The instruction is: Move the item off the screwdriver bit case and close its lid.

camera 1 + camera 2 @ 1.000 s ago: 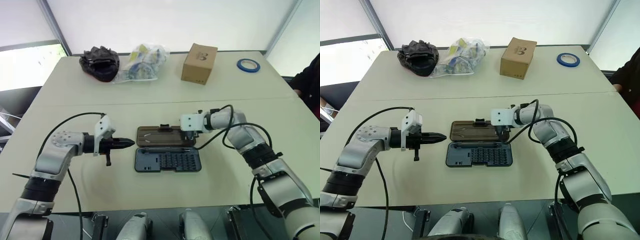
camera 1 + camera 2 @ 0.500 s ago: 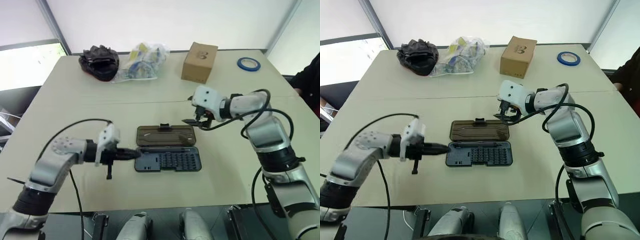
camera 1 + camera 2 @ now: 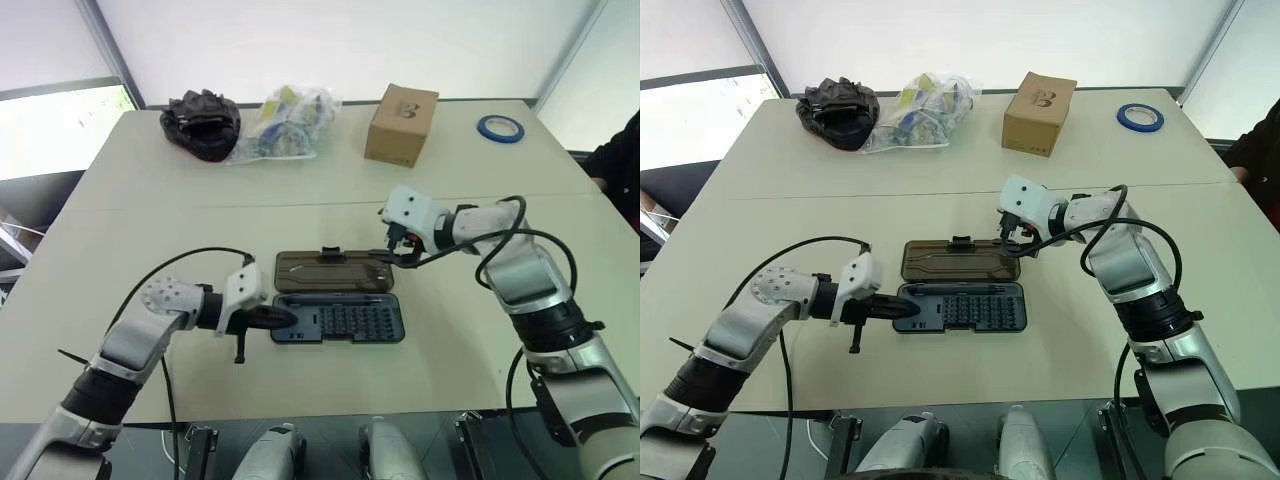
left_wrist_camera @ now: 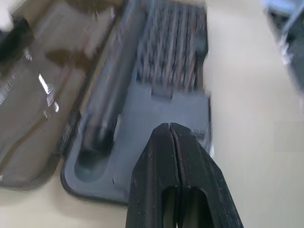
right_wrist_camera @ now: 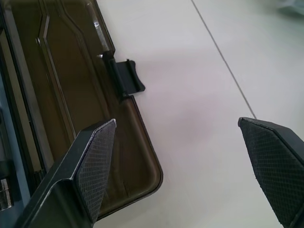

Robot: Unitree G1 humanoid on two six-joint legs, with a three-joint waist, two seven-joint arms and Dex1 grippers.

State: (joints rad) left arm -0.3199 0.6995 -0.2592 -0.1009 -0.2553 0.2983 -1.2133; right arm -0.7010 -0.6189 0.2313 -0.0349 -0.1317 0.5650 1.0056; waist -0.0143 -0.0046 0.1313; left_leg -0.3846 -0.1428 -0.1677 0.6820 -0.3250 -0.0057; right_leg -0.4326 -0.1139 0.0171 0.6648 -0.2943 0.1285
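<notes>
**Bit case lying open at table centre, grippers at either end**

Item 1: the screwdriver bit case (image 3: 337, 319), dark grey-blue tray, is lying flat near the front middle of the table (image 3: 150, 220), showing rows of small bits and a long driver handle in a slot along its far side.

Item 2: the lid (image 3: 333, 272), smoky brown and translucent, is lying folded back flat on the table just beyond the tray, joined to it along the hinge, with its small black latch tab (image 5: 127, 77) sticking out at the far edge. Nothing is resting on tray or lid.

Item 3: the left gripper (image 3: 282, 319) is pointing toward the tray's left end, its black fingers (image 4: 175, 180) pressed tight together, holding nothing; the tips are sitting over the tray's left corner, and contact cannot be judged.

Item 4: the right gripper (image 3: 1021, 243) is hovering at the lid's right far corner, its fingers (image 5: 92, 166) spread wide and empty, one over the lid's corner, the other over bare table.

Item 5: along the far edge of the table are lying, left to right, a black crumpled bundle (image 3: 201, 123), a clear plastic bag (image 3: 285, 125) of mixed contents, a cardboard box (image 3: 401, 124) and a blue tape roll (image 3: 497, 128).
</notes>
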